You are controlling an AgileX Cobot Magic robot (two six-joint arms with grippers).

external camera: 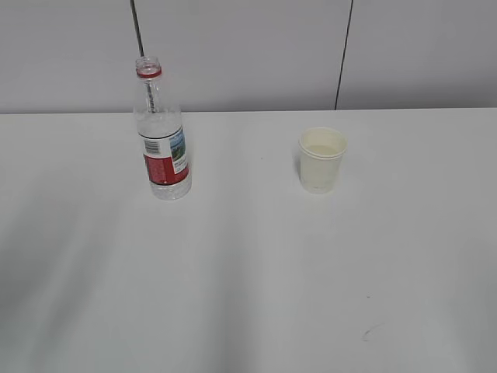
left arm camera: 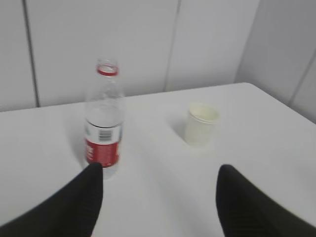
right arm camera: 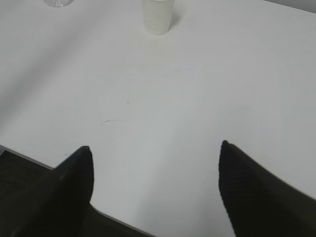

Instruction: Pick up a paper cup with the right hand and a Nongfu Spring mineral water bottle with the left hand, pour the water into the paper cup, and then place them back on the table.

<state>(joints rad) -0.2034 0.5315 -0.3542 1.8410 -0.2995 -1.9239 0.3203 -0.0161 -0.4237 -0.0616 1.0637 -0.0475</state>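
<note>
The exterior view looks down at a slant across the table (external camera: 248, 295) toward the wall. Both wrist views look forward from farther back; all three share the Nongfu Spring mineral water bottle (external camera: 162, 136) and paper cup (external camera: 321, 160).

Bottle (external camera: 162, 136) upright on table (external camera: 248, 295), left; cup (external camera: 321, 159) upright to its right, well apart.

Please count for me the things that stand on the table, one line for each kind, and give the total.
Nongfu Spring mineral water bottle: 1
paper cup: 1
Total: 2
</note>
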